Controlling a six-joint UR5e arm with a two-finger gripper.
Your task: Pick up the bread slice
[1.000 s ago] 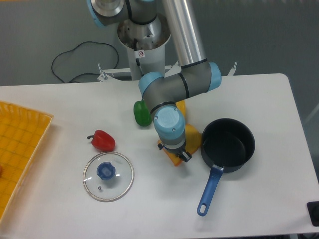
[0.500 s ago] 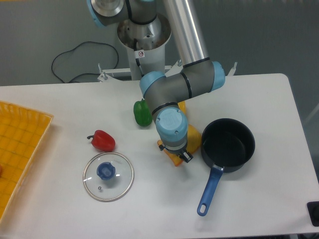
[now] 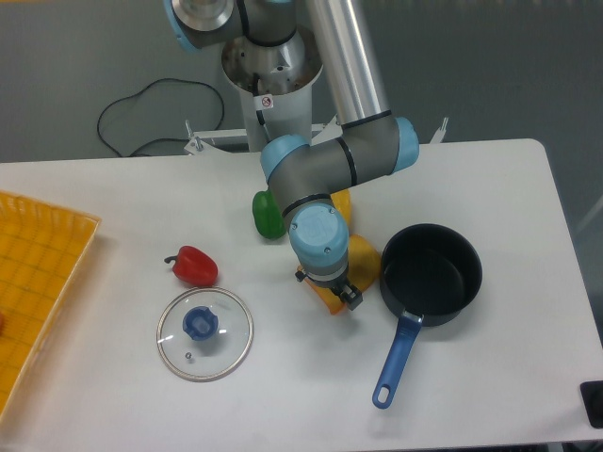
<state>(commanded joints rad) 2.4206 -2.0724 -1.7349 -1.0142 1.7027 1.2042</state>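
The bread slice [image 3: 364,263], yellow-orange with a darker orange edge, lies on the white table just left of the pot, mostly covered by the arm's wrist. My gripper [image 3: 326,288] points straight down onto it. Only two dark fingertips [image 3: 350,299] show, one on each side of the slice's lower corner [image 3: 327,298]. The wrist hides the gap between the jaws, so whether they press on the slice cannot be made out. A yellow pepper [image 3: 342,201] peeks out behind the forearm.
A black pot [image 3: 431,273] with a blue handle [image 3: 396,360] stands right beside the slice. A green pepper [image 3: 268,215] and a red pepper [image 3: 194,266] lie to the left, a glass lid [image 3: 204,332] with a blue knob in front, and a yellow tray [image 3: 38,282] at the left edge.
The wrist has shifted slightly left from half a second ago, back to about where it was one second ago. The bread slice has not visibly moved.
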